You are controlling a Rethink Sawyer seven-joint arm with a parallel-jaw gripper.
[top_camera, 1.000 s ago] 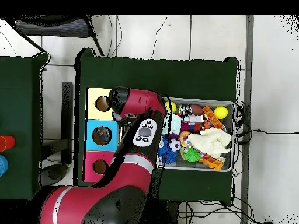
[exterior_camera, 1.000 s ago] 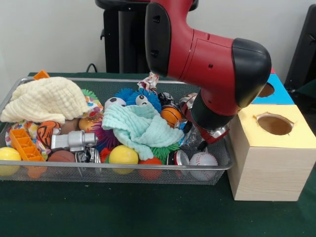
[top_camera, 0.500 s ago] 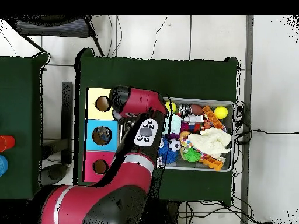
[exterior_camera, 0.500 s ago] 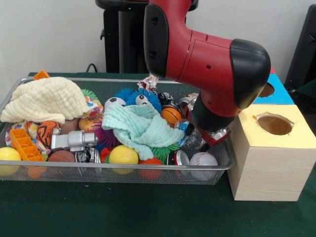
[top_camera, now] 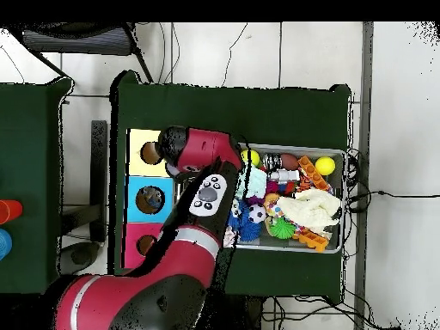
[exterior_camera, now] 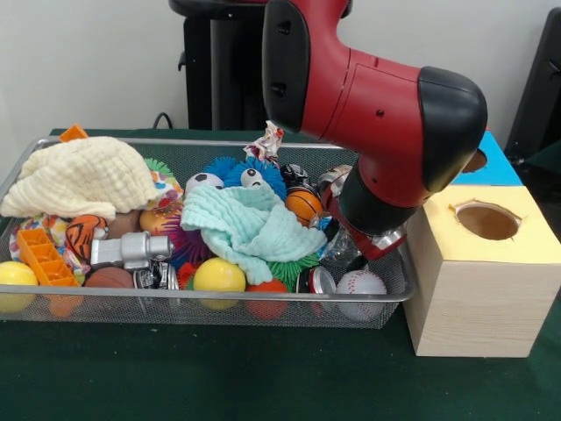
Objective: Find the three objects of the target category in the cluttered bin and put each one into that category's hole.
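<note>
The wire-mesh bin (exterior_camera: 263, 309) sits on the green tabletop (exterior_camera: 219, 377) crammed with toys, and beside its right end in the front view stands the yellow-topped wooden box (exterior_camera: 482, 289) with its round hole (exterior_camera: 487, 221) open at the top; a blue-topped box (exterior_camera: 495, 167) lies behind it, and the overhead view shows a pink one (top_camera: 146, 246) completing the row. Balls lie all through the bin: a baseball (exterior_camera: 360, 284) against the front rim near the right corner, a small basketball (exterior_camera: 303, 204) toward the middle, a yellow ball (exterior_camera: 218, 276) at the front rim, another yellow ball (exterior_camera: 15, 277) in the front left corner, a soccer ball (exterior_camera: 203, 181) further back. A mint cloth (exterior_camera: 250, 226) is draped over the centre, a cream cloth (exterior_camera: 81, 178) heaped at the left end, with an orange block (exterior_camera: 46, 256) and a silver toy hammer (exterior_camera: 131, 249) below it, and a blue fuzzy toy with eyes (exterior_camera: 245, 174) behind the mint cloth. The red and black arm (exterior_camera: 368, 105) reaches down into the bin's right end; its gripper (exterior_camera: 351, 250) is low among the clutter by the basketball, hidden by the wrist, so I cannot tell how its jaws stand or whether they hold anything.
</note>
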